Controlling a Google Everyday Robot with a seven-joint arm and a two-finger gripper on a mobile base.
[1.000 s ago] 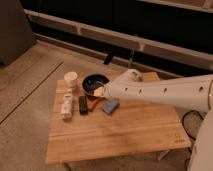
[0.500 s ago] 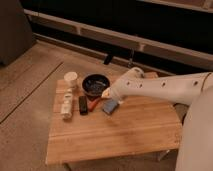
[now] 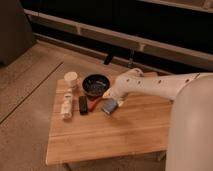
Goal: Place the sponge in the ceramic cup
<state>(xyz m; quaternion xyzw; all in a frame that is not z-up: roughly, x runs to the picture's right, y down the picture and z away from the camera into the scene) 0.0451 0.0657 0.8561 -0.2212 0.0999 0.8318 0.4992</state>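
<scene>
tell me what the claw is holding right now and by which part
Cannot be told: the claw hangs at the upper edge of the flat blue-grey rectangular sponge, which lies on the wooden table.

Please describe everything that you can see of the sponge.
The sponge is a small, flat, blue-grey block with a lighter edge. It lies on the wooden table, just in front of the dark bowl and beside the orange-handled tool. The gripper hangs directly over it and hides its far edge; contact cannot be told.
</scene>
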